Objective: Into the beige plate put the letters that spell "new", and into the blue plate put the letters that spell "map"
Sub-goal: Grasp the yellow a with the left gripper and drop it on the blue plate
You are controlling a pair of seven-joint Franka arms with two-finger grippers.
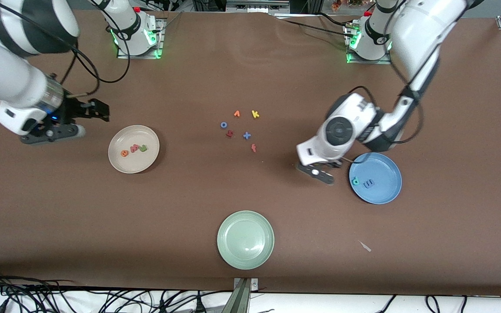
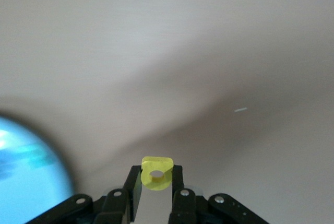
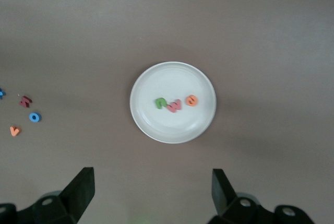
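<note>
The beige plate [image 1: 133, 149] lies toward the right arm's end of the tabletop [image 1: 250, 65], and 3 foam letters are seen in it: the green n [image 1: 143, 148], the red w [image 1: 134, 148] and the orange e [image 1: 124, 153], so the word "new" is judged complete. The right pincer [image 1: 96, 108] hangs released above the tabletop just beside that plate, its fingers spread wide with nothing between them, and that arm is moving. The blue plate [image 1: 375, 178] lies toward the left arm's end, and 2 letters rest in it: the teal p [image 1: 355, 181] and the periwinkle m [image 1: 368, 184]. The yellow a [image 2: 156, 172] is gripped in the clenched left pincer [image 1: 315, 172], which is held over the tabletop just beside the blue plate's rim. The letter is pinched by its sides, with its hole between the fingertips and only its top edge standing clear past them. Such foam is judged very light, soft and slightly springy, so it is best taken across its flat faces with mild pressure; it may cling to a pad when released. The leftover letters lie clustered mid-tabletop, well apart from both plates, and a pale green plate [image 1: 245, 239] sits nearest the front camera.
</note>
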